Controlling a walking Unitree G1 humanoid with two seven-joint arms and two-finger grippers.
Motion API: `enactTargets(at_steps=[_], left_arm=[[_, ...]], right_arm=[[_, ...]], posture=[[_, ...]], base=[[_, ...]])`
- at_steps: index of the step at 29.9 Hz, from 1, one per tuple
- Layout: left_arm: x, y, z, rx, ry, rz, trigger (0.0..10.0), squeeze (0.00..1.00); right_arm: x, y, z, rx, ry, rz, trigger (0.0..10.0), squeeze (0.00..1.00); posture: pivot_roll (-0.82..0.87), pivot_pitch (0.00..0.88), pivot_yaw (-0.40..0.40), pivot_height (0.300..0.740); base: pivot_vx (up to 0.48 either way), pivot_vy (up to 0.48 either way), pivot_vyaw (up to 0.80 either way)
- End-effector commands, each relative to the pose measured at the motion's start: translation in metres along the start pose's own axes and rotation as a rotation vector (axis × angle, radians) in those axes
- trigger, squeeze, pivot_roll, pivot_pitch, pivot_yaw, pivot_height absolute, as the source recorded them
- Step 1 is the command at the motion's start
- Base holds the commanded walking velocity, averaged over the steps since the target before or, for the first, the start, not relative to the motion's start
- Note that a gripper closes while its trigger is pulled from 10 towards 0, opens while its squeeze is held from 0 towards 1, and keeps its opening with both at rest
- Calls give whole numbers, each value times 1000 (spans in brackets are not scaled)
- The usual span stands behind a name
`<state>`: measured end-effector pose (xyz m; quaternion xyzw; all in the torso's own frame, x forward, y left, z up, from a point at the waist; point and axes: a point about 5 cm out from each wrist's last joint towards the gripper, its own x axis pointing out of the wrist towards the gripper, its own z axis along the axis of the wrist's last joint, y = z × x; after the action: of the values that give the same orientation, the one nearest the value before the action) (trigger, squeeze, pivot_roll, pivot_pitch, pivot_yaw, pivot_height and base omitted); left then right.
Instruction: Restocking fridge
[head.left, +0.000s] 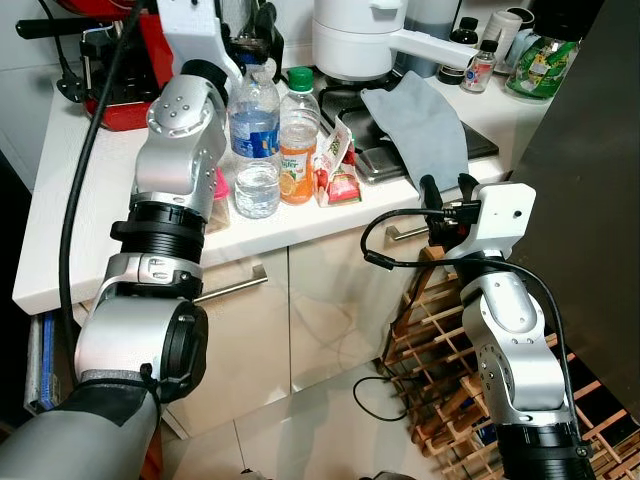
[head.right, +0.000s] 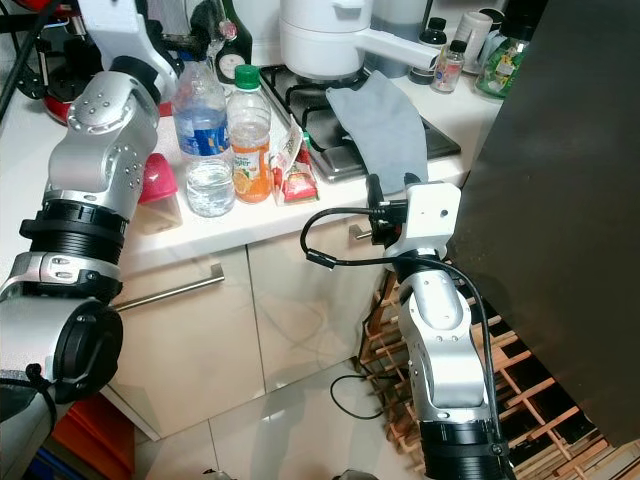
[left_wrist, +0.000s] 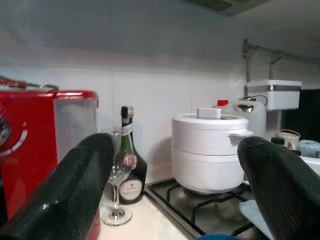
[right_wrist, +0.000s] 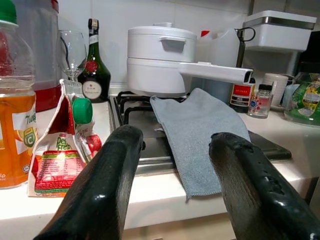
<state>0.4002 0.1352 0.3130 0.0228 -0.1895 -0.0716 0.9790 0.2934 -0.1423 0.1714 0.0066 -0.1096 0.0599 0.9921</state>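
Note:
A clear water bottle (head.left: 255, 135) with a blue label stands on the white counter (head.left: 60, 240). Beside it are an orange juice bottle (head.left: 298, 150) with a green cap and a red-and-white pouch (head.left: 337, 165) with a green spout. My left arm reaches up over the counter. Its gripper (left_wrist: 175, 150) is open above the water bottle, whose blue cap (left_wrist: 217, 236) shows just below the fingers. My right gripper (head.left: 447, 190) is open and empty at the counter's front edge. It points at the grey cloth (right_wrist: 200, 130), and the pouch (right_wrist: 62, 155) lies off to its side.
A white pot (head.left: 355, 40) with a long handle sits on the stove (head.left: 385, 150), behind the cloth. A red appliance (head.left: 125, 70), a wine bottle (left_wrist: 128, 170) and a wine glass (left_wrist: 117, 185) stand at the back. A dark panel (head.left: 590, 170) rises on the right, over a wooden wine rack (head.left: 440, 350).

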Motion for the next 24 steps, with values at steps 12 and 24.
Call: enactTargets(at_steps=[12,24], left_arm=[[-6,-3,0,30,17,-34,10000,0],[-14,-12,-15,-4,105,-59,10000,0]], right_arm=[[-2,-2,-4,-2,19,0,10000,0],[-3,-1,-7,-1,31,6,10000,0]], posture=[[-106,0,8,740],[-106,0,4,740]], base=[[0,0,0],[0,0,0]])
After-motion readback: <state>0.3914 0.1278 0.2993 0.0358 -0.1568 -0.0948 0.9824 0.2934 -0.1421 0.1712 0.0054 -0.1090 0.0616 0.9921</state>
